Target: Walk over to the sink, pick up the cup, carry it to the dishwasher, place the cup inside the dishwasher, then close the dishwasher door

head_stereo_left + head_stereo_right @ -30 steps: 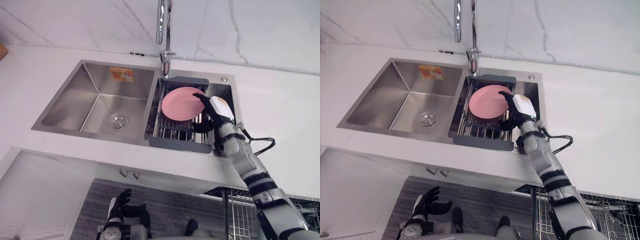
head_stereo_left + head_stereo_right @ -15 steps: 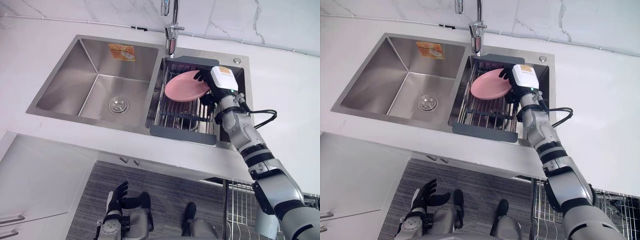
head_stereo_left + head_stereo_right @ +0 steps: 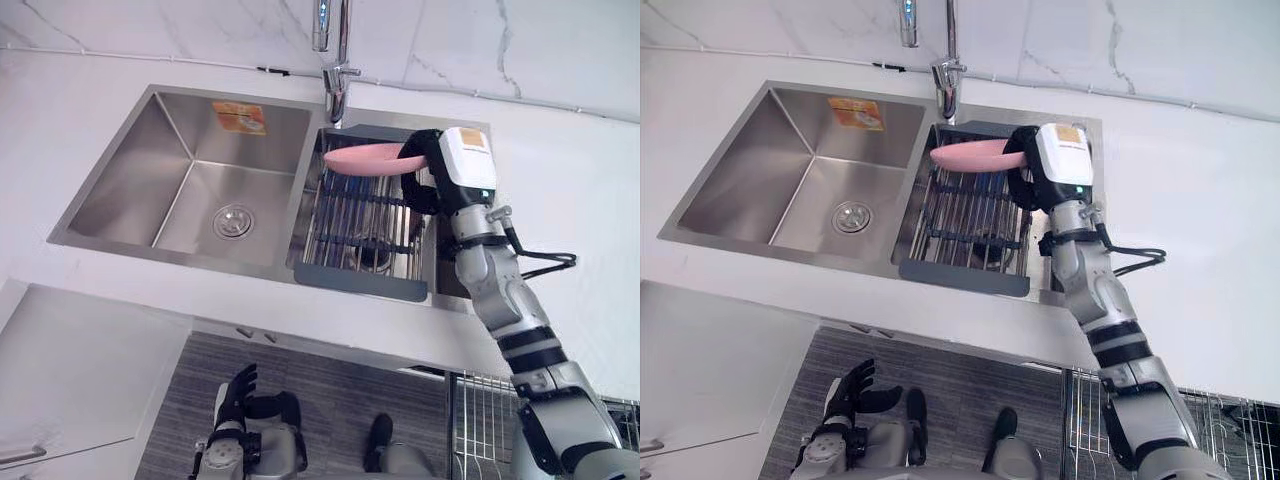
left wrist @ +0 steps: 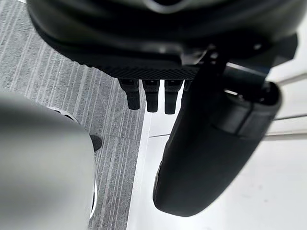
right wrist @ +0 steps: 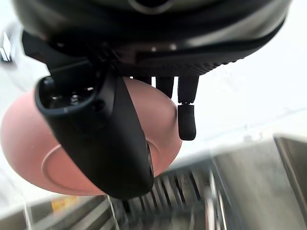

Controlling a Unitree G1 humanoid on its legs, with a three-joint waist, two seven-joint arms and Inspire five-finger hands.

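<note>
A double-basin stainless steel sink (image 3: 120, 182) is set into the white table (image 3: 570, 190). The basin directly below the right robot hand (image 3: 428, 185) holds a wire dish rack with a dark grey frame (image 3: 360, 283). A dark shape lies low among the rack's wires on the near side of that hand, too unclear to name. The basin well to the hand's left shows a round metal drain (image 3: 233, 220) in its bottom and an orange sticker (image 3: 240, 117) on its back wall. A chrome tap (image 3: 335, 60) rises just beyond and to the left of the hand.

The right robot hand is closed on a round pink plate (image 3: 360, 157). Its thumb is laid across the plate's underside and its fingers lie on the face, pinching the rim. The plate hangs clear above the far end of the rack and sticks out to the hand's left. It is tilted steeply, so the head views catch it almost edge-on. In the right wrist view its underside is plain and smooth, with a faint circular line marking the foot ring.

The left robot hand (image 3: 235, 395) hangs low over the grey striped floor (image 3: 330, 390), well apart from the sink, its fingers loosely straight and holding nothing. A metal wire basket (image 3: 480, 420) shows below the table edge, on the near side of the right arm
</note>
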